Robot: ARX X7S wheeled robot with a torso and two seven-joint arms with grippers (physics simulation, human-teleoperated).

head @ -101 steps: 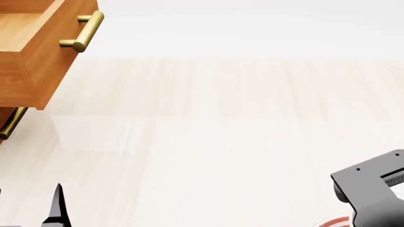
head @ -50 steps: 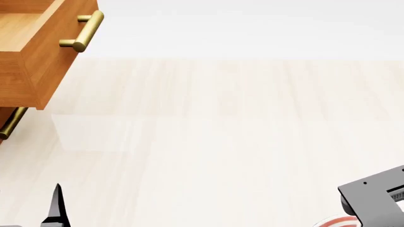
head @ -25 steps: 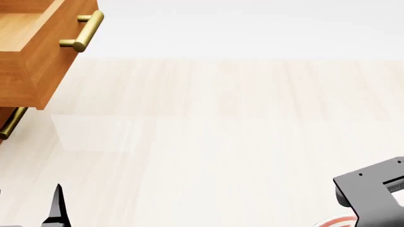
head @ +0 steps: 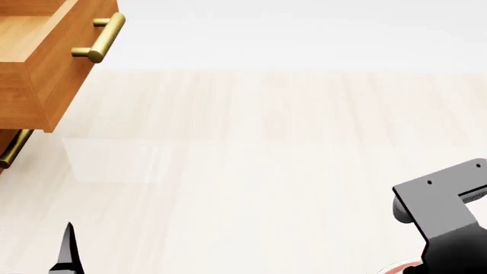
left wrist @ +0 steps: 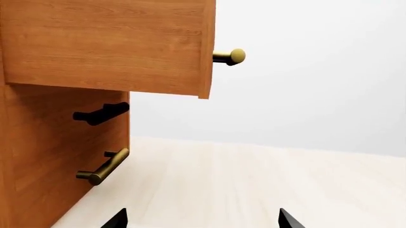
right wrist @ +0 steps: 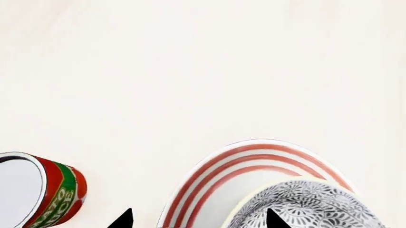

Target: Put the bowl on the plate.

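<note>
My right gripper (right wrist: 198, 219) hangs open above the bowl (right wrist: 304, 205), which sits on the plate (right wrist: 209, 175), one fingertip over it. Tomato-sauce can (right wrist: 44, 190) lies beside. My left gripper (left wrist: 201, 219) is open too.

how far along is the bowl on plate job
Looks nearly done: in the right wrist view the bowl overlaps the plate, apparently on it. The right tool hovers open, its tips apart, holding nothing. Left: backing the arm away. The can lies beside the plate.
</note>
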